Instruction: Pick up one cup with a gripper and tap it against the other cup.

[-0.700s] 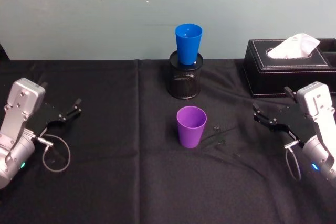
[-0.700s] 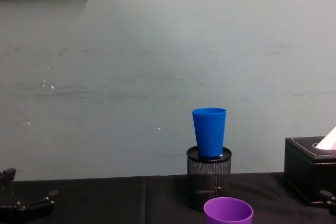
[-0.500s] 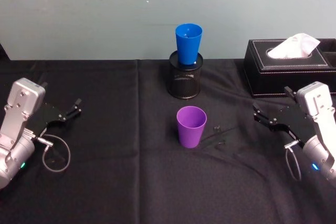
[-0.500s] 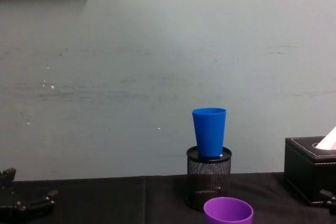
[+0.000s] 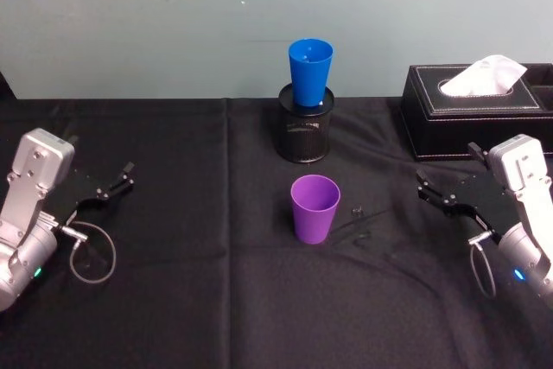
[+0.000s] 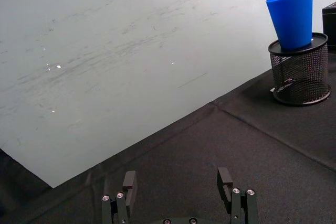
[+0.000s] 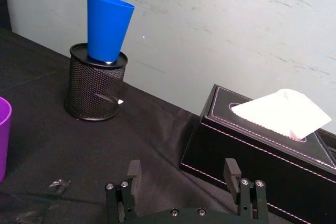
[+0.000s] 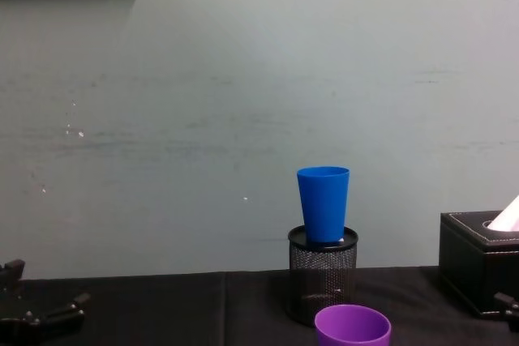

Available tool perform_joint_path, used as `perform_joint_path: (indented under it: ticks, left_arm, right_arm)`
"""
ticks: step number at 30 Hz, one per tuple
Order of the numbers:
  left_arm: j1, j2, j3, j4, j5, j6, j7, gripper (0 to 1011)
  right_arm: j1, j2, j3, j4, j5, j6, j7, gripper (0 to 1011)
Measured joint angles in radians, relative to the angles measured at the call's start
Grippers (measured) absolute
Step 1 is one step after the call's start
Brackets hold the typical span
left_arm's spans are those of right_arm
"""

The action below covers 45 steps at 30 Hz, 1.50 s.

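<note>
The purple cup (image 5: 314, 209) stands upright in the middle of the black tablecloth; its rim also shows as the purple cup (image 8: 353, 326) and the purple cup (image 7: 2, 135). The blue cup (image 5: 310, 71) sits upright on top of an upside-down black mesh pen holder (image 5: 304, 131) behind it, apart from the purple cup. My left gripper (image 5: 121, 179) rests open at the far left of the table, and its empty fingers (image 6: 128, 182) point toward the wall. At the far right my right gripper (image 5: 423, 187) is open and empty, well off to the side of the purple cup.
A black tissue box (image 5: 475, 105) with a white tissue stands at the back right, just behind the right gripper. A small scrap (image 5: 357, 210) lies on the cloth right of the purple cup. A pale wall closes off the table's far edge.
</note>
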<state>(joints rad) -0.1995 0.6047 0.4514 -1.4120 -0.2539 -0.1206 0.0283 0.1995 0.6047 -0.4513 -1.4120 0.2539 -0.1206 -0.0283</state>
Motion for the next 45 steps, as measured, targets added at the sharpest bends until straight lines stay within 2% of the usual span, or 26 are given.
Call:
perform_joint_path:
  ticks: [29,35,38,45]
  left_arm:
    - [0.000,0.000,0.000,0.000,0.000,0.000,0.000,1000]
    - [0.000,0.000,0.000,0.000,0.000,0.000,0.000,1000]
    - [0.000,0.000,0.000,0.000,0.000,0.000,0.000,1000]
    - [0.000,0.000,0.000,0.000,0.000,0.000,0.000,1000]
  right_arm:
    - [0.000,-0.001,0.001,0.000,-0.001,-0.001,0.001,1002]
    - [-0.008,-0.007,0.031,-0.028,-0.002,-0.025,0.004,1002]
    - [-0.026,-0.003,0.054,-0.063,0.011,-0.029,0.009,1002]
    - [-0.104,0.022,0.115,-0.160,0.081,-0.042,0.048,1002]
